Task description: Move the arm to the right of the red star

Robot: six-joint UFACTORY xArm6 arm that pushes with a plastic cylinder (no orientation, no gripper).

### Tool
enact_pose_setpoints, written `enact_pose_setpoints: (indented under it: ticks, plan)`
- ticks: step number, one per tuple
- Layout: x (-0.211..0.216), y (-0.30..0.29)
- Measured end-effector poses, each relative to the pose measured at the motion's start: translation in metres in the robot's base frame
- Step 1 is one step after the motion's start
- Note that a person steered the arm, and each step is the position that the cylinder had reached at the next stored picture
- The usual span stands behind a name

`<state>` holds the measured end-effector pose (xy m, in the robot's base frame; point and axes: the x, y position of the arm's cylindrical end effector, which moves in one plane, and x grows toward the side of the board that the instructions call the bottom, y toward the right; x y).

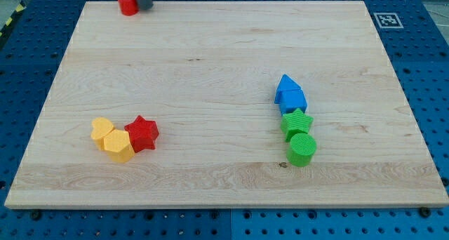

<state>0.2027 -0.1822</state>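
The red star lies at the lower left of the wooden board, touching a yellow hexagon on its left. A yellow heart sits just beyond the hexagon. My tip is at the view's top left edge of the board, right beside a small red cylinder and on its right. The tip is far above the red star in the view. Only the rod's short lower end shows.
At the right of the board, a column of touching blocks runs down: a blue block, a second blue block, a green star and a green cylinder. A printed marker lies off the board's top right corner.
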Motion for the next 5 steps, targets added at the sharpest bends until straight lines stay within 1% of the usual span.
enact_pose_setpoints:
  ticks: [1, 2, 3, 4, 5]
  plan:
    - [0.000, -0.012]
    - [0.000, 0.001]
    - [0.006, 0.042]
    - [0.027, 0.053]
    - [0.028, 0.053]
